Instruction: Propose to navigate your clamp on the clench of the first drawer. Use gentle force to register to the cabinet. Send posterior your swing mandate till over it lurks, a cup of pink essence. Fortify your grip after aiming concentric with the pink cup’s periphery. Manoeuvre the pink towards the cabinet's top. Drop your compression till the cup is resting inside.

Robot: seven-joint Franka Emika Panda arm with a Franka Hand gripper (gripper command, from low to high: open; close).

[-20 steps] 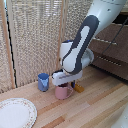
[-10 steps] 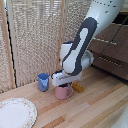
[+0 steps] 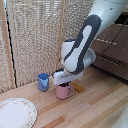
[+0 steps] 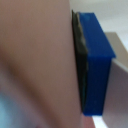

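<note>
The pink cup [image 3: 63, 91] stands upright on the wooden table, its handle toward the exterior view's right. My white gripper [image 3: 64, 84] reaches down onto its rim. In the wrist view a dark-blue finger [image 4: 97, 65] lies flat against the cup's pink wall [image 4: 40, 55], which fills most of that picture. The other finger is hidden. The dark brown cabinet [image 3: 114, 52] stands at the back on the exterior view's right, well away from the cup. The silver handle [image 3: 109, 42] of its upper drawer shows as a thin bar. My arm hides most of the cabinet's top.
A blue cup [image 3: 43, 81] stands close beside the pink cup, toward the exterior view's left. A small orange object [image 3: 78, 87] lies just on its other side. A white plate [image 3: 16, 112] sits at the near left. A reed screen [image 3: 35, 35] backs the table.
My gripper has closed; nothing else has visibly moved. The gripper stays down on the pink cup, and the cup stays on the table.
</note>
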